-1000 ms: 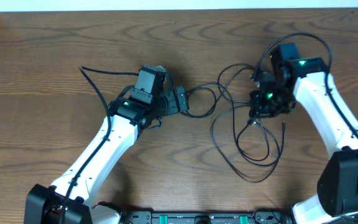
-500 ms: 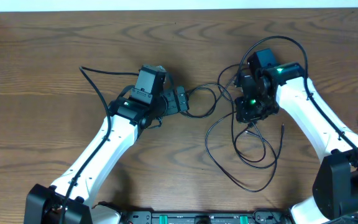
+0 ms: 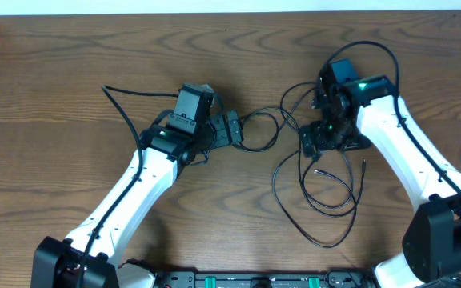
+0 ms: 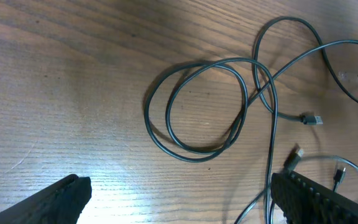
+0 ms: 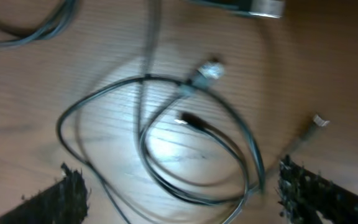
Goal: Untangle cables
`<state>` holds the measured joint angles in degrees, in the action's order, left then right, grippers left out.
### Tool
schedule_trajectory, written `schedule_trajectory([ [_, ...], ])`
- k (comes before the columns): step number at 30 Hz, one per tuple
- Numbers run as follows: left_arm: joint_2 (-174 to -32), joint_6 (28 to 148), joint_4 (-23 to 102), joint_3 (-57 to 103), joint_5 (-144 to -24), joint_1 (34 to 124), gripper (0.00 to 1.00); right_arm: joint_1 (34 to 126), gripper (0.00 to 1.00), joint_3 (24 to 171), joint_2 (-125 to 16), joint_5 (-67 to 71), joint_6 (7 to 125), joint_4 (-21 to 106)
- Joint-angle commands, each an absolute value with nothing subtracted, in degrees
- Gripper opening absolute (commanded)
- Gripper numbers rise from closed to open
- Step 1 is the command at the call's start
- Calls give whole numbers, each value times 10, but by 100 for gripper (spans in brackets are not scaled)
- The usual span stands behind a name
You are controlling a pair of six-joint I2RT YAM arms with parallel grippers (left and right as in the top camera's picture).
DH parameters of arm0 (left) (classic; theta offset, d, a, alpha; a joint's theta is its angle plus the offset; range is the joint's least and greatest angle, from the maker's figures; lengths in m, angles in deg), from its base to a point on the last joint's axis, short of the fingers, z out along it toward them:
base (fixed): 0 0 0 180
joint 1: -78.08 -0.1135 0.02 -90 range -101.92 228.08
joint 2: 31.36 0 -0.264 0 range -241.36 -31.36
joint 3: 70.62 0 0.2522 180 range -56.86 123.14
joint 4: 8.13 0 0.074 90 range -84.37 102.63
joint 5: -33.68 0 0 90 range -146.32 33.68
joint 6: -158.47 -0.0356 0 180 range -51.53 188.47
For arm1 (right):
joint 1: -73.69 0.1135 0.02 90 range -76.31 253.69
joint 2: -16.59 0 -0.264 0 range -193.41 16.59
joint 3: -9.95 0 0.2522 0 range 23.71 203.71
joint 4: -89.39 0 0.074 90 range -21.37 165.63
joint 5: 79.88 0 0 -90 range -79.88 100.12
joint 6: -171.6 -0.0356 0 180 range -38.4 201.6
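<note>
right gripper (image 3: pixel 312 144) has shifted left and let go, jaws wide above black cables (image 4: pixel 268 87); left gripper (image 3: pixel 232 128) open, empty

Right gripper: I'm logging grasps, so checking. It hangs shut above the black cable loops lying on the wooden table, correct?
Not quite: the right gripper is open, not shut. The right wrist view shows its fingers spread far apart at the lower corners, with the black cable loops lying on the wooden table between them.
</note>
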<state>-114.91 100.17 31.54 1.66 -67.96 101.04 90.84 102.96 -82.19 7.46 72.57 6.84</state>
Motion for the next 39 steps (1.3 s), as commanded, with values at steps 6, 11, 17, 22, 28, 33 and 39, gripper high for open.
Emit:
schedule_trajectory([
  [6,-1153,1001,318,19,-674,1009,99,913,99,1060,-822,199,638,-10],
  [11,-1153,1001,318,19,-674,1009,99,913,99,1084,-802,201,602,-61],
  [17,-1153,1001,318,19,-674,1009,99,908,99,1111,-710,201,550,-102],
  [22,-1153,1001,318,19,-674,1009,99,878,99,1105,-579,247,384,-148],
  [28,-1153,1001,318,19,-674,1009,99,875,99,1040,-496,260,308,-137],
  [33,-1153,1001,318,19,-674,1009,99,877,99,913,-474,243,308,-83],
  [39,-1153,1001,318,19,-674,1009,99,877,99,752,-475,158,329,57],
])
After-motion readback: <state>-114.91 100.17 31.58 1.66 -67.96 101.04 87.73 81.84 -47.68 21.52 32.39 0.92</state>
